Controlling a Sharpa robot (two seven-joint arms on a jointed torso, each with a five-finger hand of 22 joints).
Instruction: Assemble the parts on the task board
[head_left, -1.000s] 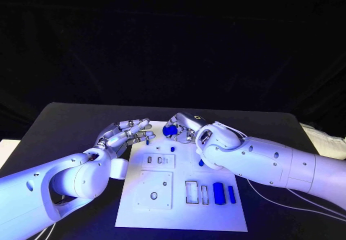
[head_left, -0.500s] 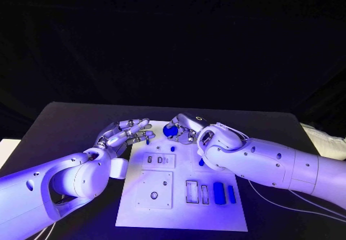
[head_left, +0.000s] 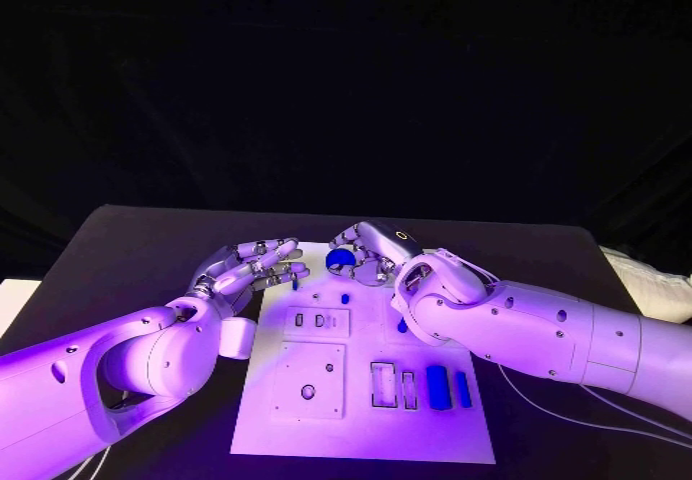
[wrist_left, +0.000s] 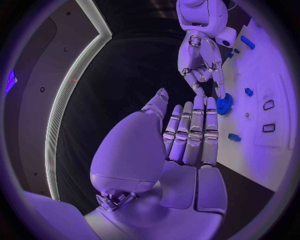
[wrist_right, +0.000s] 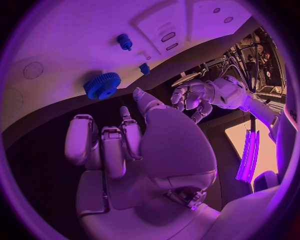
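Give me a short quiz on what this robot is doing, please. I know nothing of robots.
1. True or false: the silver left hand grips the round blue toothed gear.
2. Which hand is nearer that gear? A) the left hand B) the silver right hand
3. Fill in: the two blue bars lie on the white task board, on the side of the robot's ___ arm.

Key: 1 false, it holds nothing; 2 B; 3 right.
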